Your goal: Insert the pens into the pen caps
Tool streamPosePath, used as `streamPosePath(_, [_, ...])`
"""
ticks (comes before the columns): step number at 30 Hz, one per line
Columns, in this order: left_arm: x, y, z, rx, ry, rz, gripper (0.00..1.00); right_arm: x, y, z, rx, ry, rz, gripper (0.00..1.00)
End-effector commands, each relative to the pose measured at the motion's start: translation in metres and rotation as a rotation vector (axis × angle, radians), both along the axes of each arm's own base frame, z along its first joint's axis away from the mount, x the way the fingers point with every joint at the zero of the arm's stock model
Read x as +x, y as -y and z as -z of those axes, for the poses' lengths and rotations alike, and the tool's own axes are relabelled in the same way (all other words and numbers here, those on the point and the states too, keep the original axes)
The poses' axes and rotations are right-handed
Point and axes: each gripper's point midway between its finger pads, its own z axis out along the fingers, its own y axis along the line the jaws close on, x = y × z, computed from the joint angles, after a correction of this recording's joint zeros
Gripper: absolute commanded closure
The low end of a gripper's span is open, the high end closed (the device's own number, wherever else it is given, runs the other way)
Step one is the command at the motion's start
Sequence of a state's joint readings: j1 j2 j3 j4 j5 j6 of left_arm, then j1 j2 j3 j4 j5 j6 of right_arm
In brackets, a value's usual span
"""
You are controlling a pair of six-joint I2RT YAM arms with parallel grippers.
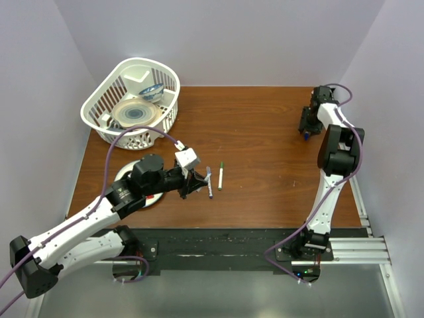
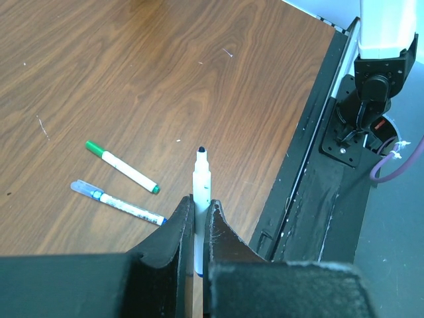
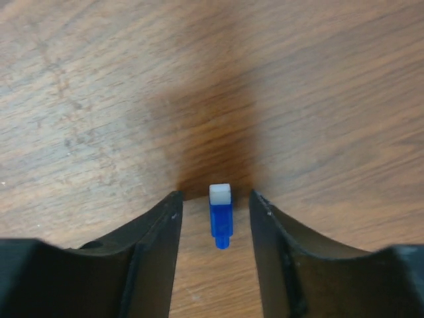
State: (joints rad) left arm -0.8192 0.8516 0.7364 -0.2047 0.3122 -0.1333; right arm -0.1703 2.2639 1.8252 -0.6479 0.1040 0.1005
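1. Left gripper (image 2: 197, 228) pinched a white pen (image 2: 201, 179), its dark tip pointing outward past the jaws.
2. Just right of it, a green-capped pen (image 2: 122, 167) and a pale-capped pen (image 2: 118, 203) lay side by side on the table (image 1: 265, 132).
3. Right gripper (image 3: 214, 199) stood spread around the blue cap (image 3: 220, 215), far right, not touching it.

Top overhead, wide; wrist views close, low; left shares pens (image 1: 220, 176).

The table (image 2: 165, 66) is brown with wood grain, the dark-tipped pen (image 2: 201, 192) and the green-capped pen (image 2: 122, 167) are white, the small cap (image 3: 220, 215) is blue with a white end, and the basket (image 1: 136, 137) is white.
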Motion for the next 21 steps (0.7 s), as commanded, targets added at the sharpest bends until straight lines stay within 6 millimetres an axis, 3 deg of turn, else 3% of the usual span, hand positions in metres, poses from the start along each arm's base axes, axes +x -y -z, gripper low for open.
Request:
streamPosePath(1, [0.006, -0.002, -0.011, -0.014, 0.053, -0.014, 1.00, 0.004, 0.001, -0.007, -0.011, 0.001, -0.023, 0.60])
streamPosePath(3, [0.006, -0.004, -0.012, -0.017, 0.060, -0.025, 1.00, 0.003, 0.002, -0.006, -0.020, -0.007, -0.029, 0.68])
streamPosePath(4, [0.006, -0.004, -0.013, -0.019, 0.061, -0.025, 1.00, 0.003, 0.001, -0.003, -0.015, -0.013, -0.032, 0.79])
streamPosePath(7, [0.004, -0.004, -0.016, -0.031, 0.064, -0.022, 1.00, -0.001, -0.006, -0.003, 0.017, -0.026, -0.046, 1.00])
streamPosePath(10, [0.001, -0.003, -0.022, -0.058, 0.062, -0.012, 1.00, -0.008, -0.031, -0.015, 0.098, -0.002, -0.053, 1.00])
streamPosePath(11, [0.000, -0.001, -0.024, -0.074, 0.042, -0.014, 1.00, -0.001, -0.044, -0.042, 0.101, 0.077, -0.070, 1.00])
streamPosePath(12, [-0.003, 0.000, -0.025, -0.090, 0.027, -0.005, 1.00, -0.016, -0.061, -0.035, 0.156, 0.062, -0.063, 1.00])
streamPosePath(13, [-0.004, 0.004, -0.031, -0.131, 0.026, 0.003, 1.00, -0.020, -0.075, -0.045, 0.185, 0.096, -0.067, 1.00])
streamPosePath(14, [-0.008, 0.008, -0.032, -0.172, -0.023, 0.007, 1.00, -0.013, -0.104, -0.082, 0.232, 0.221, -0.124, 1.00])
streamPosePath(15, [-0.016, 0.011, -0.024, -0.190, -0.061, 0.039, 1.00, -0.033, -0.121, -0.072, 0.281, 0.208, -0.103, 1.00])
streamPosePath(16, [-0.017, 0.017, -0.036, -0.271, -0.079, 0.047, 1.00, -0.039, -0.134, -0.080, 0.302, 0.241, -0.115, 1.00])
streamPosePath(17, [-0.021, 0.019, -0.036, -0.299, -0.098, 0.060, 1.00, -0.040, -0.168, -0.092, 0.323, 0.302, -0.171, 1.00])
streamPosePath(18, [-0.026, 0.021, -0.028, -0.306, -0.130, 0.083, 1.00, -0.061, -0.184, -0.104, 0.364, 0.340, -0.179, 1.00])
streamPosePath(19, [-0.028, 0.023, -0.029, -0.332, -0.151, 0.091, 1.00, -0.068, -0.198, -0.109, 0.390, 0.368, -0.189, 1.00])
streamPosePath(20, [-0.029, 0.024, -0.028, -0.336, -0.161, 0.094, 1.00, -0.074, -0.231, -0.127, 0.448, 0.440, -0.266, 1.00])
streamPosePath(21, [-0.030, 0.025, -0.022, -0.336, -0.179, 0.095, 1.00, -0.096, -0.245, -0.132, 0.496, 0.462, -0.279, 1.00])
